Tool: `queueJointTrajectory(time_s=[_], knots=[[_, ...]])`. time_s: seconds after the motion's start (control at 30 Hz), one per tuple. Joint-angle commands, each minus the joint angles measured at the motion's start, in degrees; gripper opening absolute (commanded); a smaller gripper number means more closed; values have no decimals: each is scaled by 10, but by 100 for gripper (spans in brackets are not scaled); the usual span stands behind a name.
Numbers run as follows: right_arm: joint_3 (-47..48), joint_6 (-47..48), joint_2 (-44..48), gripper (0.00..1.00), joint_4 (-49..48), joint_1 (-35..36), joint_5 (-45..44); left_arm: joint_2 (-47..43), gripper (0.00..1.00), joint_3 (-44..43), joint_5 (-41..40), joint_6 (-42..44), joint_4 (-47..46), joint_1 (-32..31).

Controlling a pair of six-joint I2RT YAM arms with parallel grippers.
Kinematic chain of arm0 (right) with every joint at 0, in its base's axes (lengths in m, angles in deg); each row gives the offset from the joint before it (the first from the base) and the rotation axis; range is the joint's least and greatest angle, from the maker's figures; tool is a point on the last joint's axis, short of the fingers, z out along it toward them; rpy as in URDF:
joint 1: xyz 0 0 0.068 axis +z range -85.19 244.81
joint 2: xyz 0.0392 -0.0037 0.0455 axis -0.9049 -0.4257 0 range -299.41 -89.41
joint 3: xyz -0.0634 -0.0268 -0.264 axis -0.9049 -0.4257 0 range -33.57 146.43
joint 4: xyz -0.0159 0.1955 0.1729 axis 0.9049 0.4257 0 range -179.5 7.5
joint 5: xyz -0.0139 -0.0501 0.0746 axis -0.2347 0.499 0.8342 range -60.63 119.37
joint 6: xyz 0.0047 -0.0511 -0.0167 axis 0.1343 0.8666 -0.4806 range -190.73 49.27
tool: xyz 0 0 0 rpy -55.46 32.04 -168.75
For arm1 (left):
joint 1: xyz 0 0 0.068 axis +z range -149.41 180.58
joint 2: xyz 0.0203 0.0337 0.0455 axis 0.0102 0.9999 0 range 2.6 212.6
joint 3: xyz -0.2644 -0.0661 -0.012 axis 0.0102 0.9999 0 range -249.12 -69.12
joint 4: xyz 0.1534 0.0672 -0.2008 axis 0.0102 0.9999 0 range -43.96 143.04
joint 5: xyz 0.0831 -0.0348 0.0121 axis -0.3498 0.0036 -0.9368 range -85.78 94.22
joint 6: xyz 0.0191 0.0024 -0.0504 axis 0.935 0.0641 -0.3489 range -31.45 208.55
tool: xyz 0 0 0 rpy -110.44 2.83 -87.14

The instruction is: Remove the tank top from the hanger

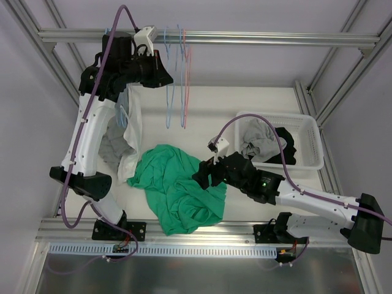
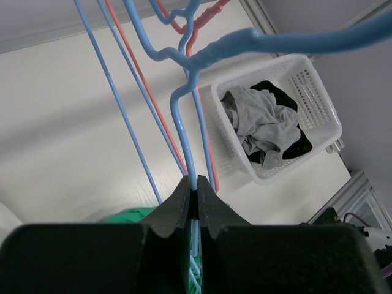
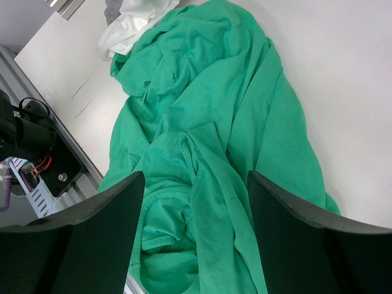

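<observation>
Your left pincer point(image 2: 196, 187) pinches the hanger point(image 2: 226, 46); right pincer point(image 3: 195, 177) gapes. The top point(image 3: 245, 92) looks limp and light: take a bunched fold.

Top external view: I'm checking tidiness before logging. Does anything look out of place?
Yes. A green garment lies crumpled on the table, outside the basket, reaching the near edge. White and grey cloth is bunched beside it under the left arm.
</observation>
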Motion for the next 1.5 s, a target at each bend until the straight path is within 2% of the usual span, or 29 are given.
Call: queueJointTrajectory(time_s=[0.0,0.23,0.47,0.93,1.33,1.47], knots=[[0,11,7,72,-10,2,-14,11,0,-40,43,11,1,3],[5,12,0,72,-11,2,-9,47,0,-64,46,10,1,5],[0,12,7,72,-11,2,-10,77,0,-71,11,5,1,11],[2,9,-9,72,-16,2,0,117,0,-86,36,-2,1,16],[0,3,-22,72,-30,2,7,68,0,-7,-6,-7,1,15],[-1,2,-23,73,-31,3,8,48,5,17,-7,-7,1,15]])
